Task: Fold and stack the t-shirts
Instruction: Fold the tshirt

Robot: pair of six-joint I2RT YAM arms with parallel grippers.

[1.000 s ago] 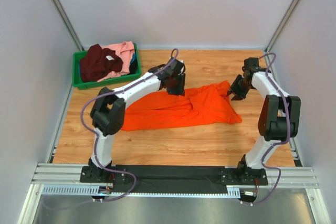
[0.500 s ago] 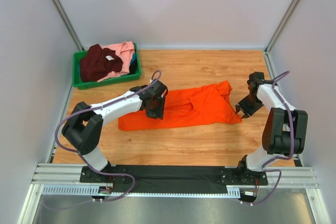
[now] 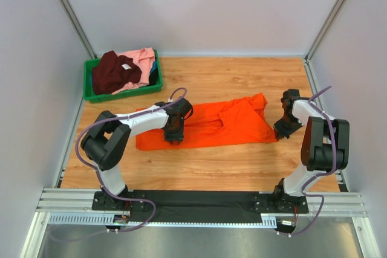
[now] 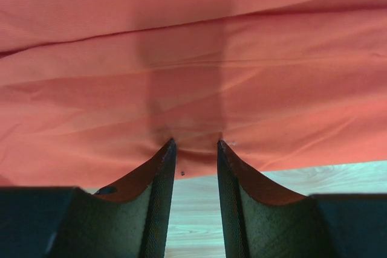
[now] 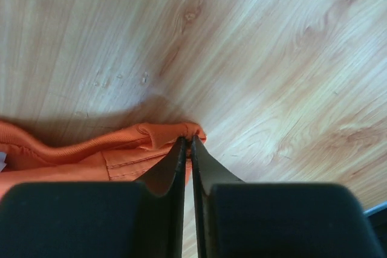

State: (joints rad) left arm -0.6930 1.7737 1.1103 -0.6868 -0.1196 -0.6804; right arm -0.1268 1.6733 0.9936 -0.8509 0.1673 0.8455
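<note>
Clearly, the right gripper (image 5: 188,139) had its jaws pressed together on a corner of the orange shirt (image 5: 115,149), with a small fold of hem pinched at the tips. From this gripper the shirt ran away to the left, and only bare table (image 5: 272,58) lay on the other side. The left gripper (image 4: 193,144) had its jaws apart. The tips straddled the near hem, where the cloth puckered a little between them, and I judged it not closed on anything yet. From this gripper the whole shirt lay on the far side.

Seen from above, the shirt was spread in the middle of the table, its long axis going left to right between the two arms. The right gripper was at its right near corner, the left one on the near edge toward the left end. So both stood on the same edge, and I think the coming fold would carry this edge away from the robot. The maroon shirt (image 3: 115,72) and pink shirt (image 3: 144,58) were in the bin (image 3: 91,96), well apart at far left.
</note>
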